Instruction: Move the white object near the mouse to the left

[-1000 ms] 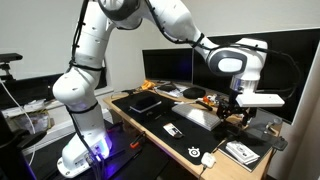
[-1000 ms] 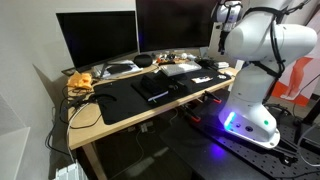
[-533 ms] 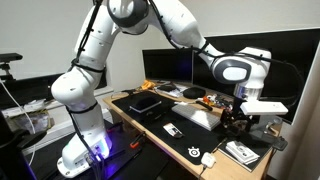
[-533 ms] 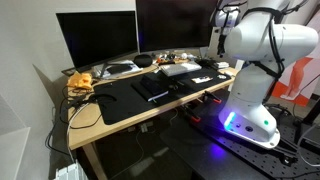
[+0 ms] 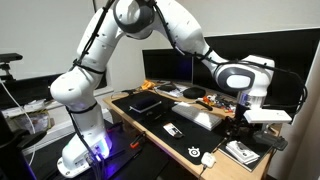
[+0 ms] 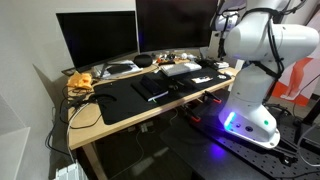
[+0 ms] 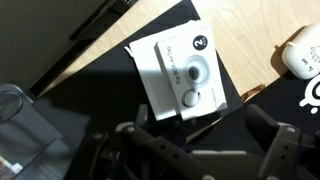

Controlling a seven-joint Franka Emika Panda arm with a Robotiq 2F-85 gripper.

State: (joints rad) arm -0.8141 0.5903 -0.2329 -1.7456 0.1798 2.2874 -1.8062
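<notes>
The gripper (image 5: pixel 240 120) is seen hanging released. In the wrist view its two dark fingers (image 7: pixel 268 135) stand wide apart and nothing is held between them.

The small rounded white computer mouse (image 5: pixel 207 158) is taken as the landmark. In an exterior view the small flat white rectangular piece (image 5: pixel 172 130) lies on the black desk mat (image 5: pixel 150 118). It is near the mouse but apart from it, on the side towards the robot's base.

The gripper is not over that side. It is placed above the larger white printed box (image 7: pixel 178 72), which lies just beside the mouse on the side away from the base (image 5: pixel 240 152). The mouse is therefore judged to lie roughly between the gripper and the white piece.

The white piece is not caught in the wrist view. Only the box, the mat and a rounded white shape (image 7: pixel 300 50) at the frame's edge are shown there, and that shape may be the mouse.

The coming move is judged to be a descent onto the white printed box. The long axis of the white piece appears to run roughly along the mat's near edge, though it is too small for this to be told surely. The jaws would be best set across the box's short side.
</notes>
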